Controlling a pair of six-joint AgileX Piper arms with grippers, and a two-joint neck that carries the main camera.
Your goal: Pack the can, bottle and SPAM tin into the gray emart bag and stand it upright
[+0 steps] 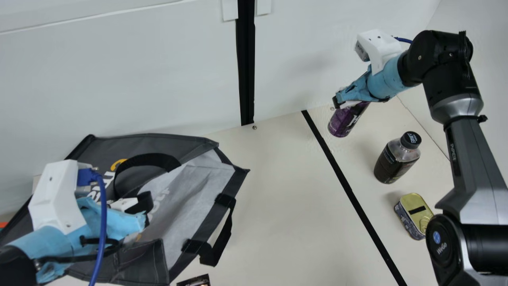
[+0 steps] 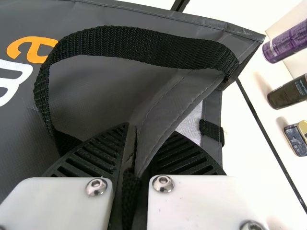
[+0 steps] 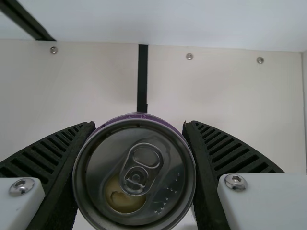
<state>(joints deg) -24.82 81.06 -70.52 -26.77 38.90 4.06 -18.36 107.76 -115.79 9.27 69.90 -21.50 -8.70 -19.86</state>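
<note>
Purple and aslant, the can (image 1: 346, 121) is clasped by the right gripper (image 3: 139, 124), well to the robot's right of the gray emart bag (image 1: 186, 143), its mouth facing that side, fabric pinched by the left gripper (image 2: 145, 132).

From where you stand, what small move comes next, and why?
Probably ease the can toward the gray bag: the right gripper has its fingers against the can's sides, and the left gripper pinches the bag's fabric.

Purple can (image 1: 344, 122) in my right gripper (image 1: 344, 104); black-capped bottle (image 1: 392, 162) standing near gold-lidded tin (image 1: 412, 204); gray bag (image 1: 158, 143) slumped, mouth open.
</note>
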